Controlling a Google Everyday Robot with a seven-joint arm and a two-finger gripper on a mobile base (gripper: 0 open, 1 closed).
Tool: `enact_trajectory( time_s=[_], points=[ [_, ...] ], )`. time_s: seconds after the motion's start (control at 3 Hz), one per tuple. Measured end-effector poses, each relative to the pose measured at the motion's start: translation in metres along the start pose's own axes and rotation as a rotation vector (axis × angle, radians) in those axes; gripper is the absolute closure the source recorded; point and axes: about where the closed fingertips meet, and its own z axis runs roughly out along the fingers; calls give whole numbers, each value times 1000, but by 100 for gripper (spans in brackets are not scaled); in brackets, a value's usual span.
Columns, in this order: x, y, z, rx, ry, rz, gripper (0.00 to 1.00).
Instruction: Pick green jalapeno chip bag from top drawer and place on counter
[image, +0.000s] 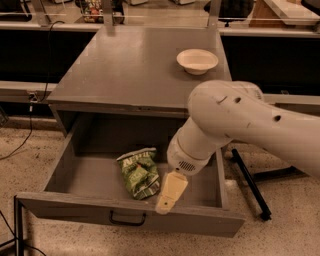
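While my arm (240, 122) reaches down from the right, my gripper (169, 195) hangs above the open drawer (75, 206), low over its front right part with its tip covering the front panel's top edge. Whether it is clenched or released I cannot tell; it shows as one cream wedge pointing down and to the left.

The bag (139, 172) lies on the drawer floor just to the left of the gripper and a little behind it. It is very close, but I cannot tell whether the two touch. The bag is green foil, crumpled and puckered, with white lettering near its top edge and pale patches lower down. Its top end points toward the back of the drawer.

The dark handle (128, 219) sits on the front panel, below and to the left of the gripper. The counter (130, 70) stretches well behind and above the gripper, flat and grey. A white bowl (197, 61) stands on its far right part.
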Motion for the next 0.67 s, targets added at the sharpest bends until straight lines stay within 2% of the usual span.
enact_trajectory(
  time_s=[0.33, 0.67],
  points=[
    [-21, -11, 29, 14, -34, -2, 25],
    [-26, -39, 42, 27, -35, -13, 26]
  ],
)
